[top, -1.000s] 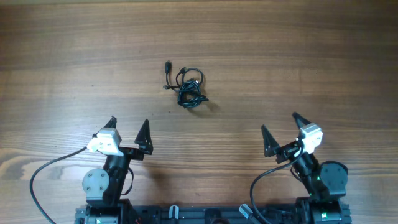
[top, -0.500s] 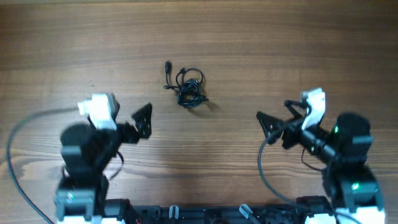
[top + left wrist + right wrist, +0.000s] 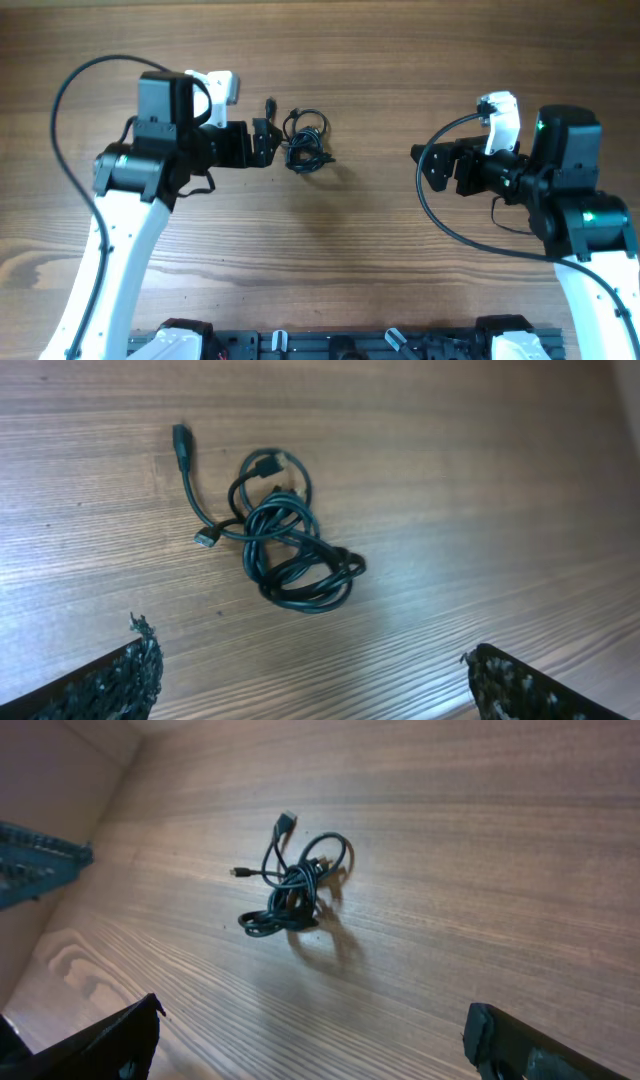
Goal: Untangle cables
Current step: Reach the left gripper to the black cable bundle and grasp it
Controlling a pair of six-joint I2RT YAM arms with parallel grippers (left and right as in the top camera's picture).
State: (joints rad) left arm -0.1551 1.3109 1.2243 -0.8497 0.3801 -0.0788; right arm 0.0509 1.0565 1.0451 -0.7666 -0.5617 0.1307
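Cables [image 3: 305,140] are lying as one tangled bundle on the wooden table [image 3: 420,60]. Nothing is gripping them.

Left wrist view: the cables [image 3: 285,545] are winding through several overlapping loops. One loose end with a dark plug [image 3: 181,442] is trailing out away from the bundle. A smaller plug [image 3: 205,538] is sitting just beside the loops.

Left gripper [image 3: 262,143] is hovering just beside the cables on the left arm's side, close to the trailing end. Overhead alone is not showing whether it is touching. In its own camera the left gripper [image 3: 315,670] is showing fingers spread wide, tips in the two bottom corners, bundle lying beyond them and apart from both.

Right gripper [image 3: 432,168] is holding well apart from the cables on the opposite side, pointing toward them. In its own view the right gripper [image 3: 310,1025] is also spread wide, holding nothing, with the cables [image 3: 290,885] lying far ahead of the tips.
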